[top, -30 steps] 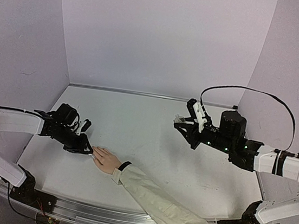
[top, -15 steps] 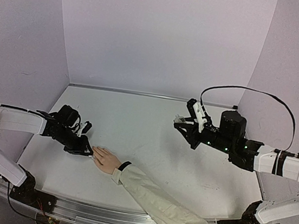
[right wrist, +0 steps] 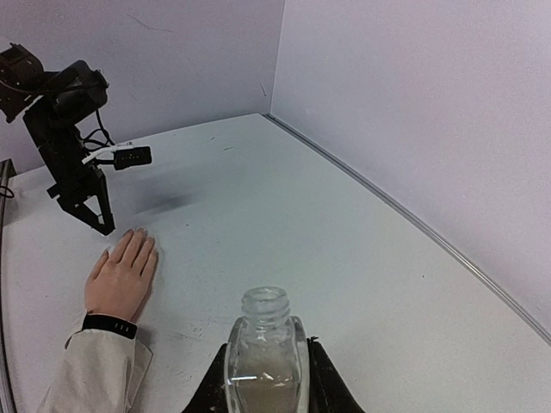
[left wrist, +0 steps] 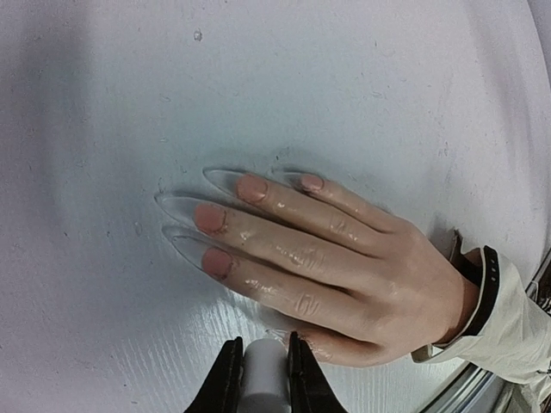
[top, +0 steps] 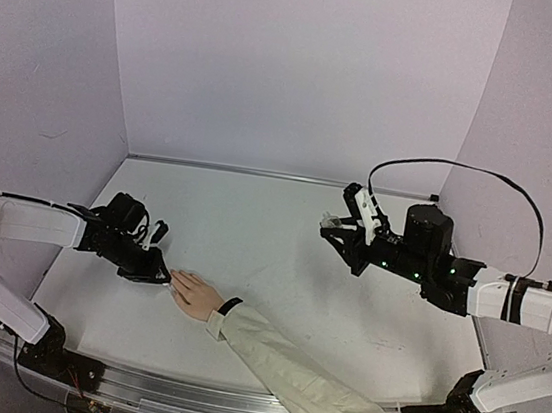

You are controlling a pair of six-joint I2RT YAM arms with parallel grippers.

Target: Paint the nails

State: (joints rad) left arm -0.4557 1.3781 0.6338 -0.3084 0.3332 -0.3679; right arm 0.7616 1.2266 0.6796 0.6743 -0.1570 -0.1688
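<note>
Found the nails (left wrist: 209, 218) at the fingertips of a light-skinned hand (left wrist: 344, 275), laid palm-down on the white table (left wrist: 103, 103) with fingers slightly spread. Counted four in the left wrist view, long and clear, each with a pinkish patch toward the finger; could not tell polish from skin beneath. Noted glossy wet spots along the fingers. Could not see the thumbnail, hidden behind a white cylinder (left wrist: 263, 391) clenched in the left gripper (left wrist: 263, 357) just beside the hand on its thumb side. Judged the painting underway at best, with no nail plainly finished and the thumb unaccounted for. Gained from the right wrist view alone the right gripper (right wrist: 263, 366), clamped on an uncapped glass bottle (right wrist: 263, 314) of tan liquid well apart from the hand, and a black wristband (right wrist: 109, 323) and cream sleeve (right wrist: 90, 374) behind the hand. Got from the top view only the layout: left gripper at the fingertips, touching or just short, right gripper raised far off on the hand's wrist side. Lost all nail detail there.
</note>
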